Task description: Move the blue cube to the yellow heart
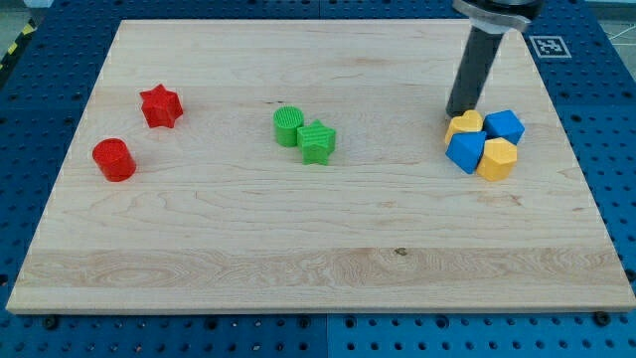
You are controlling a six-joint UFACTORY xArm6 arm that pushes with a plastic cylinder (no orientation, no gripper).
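A yellow heart (pixel 464 123) lies at the view's right on the wooden board (pixel 298 229). A blue cube (pixel 505 125) sits just right of it, touching or nearly touching. A second blue block (pixel 464 151) lies right below the heart, and a yellow hexagonal block (pixel 497 159) sits below the cube. These blocks form one tight cluster. My tip (pixel 458 112) rests on the board at the heart's upper left edge, touching or almost touching it.
A green cylinder (pixel 288 126) and a green star-like block (pixel 317 142) sit together near the middle. A red star (pixel 160 106) and a red cylinder (pixel 114 159) lie at the view's left. The board's right edge is near the cluster.
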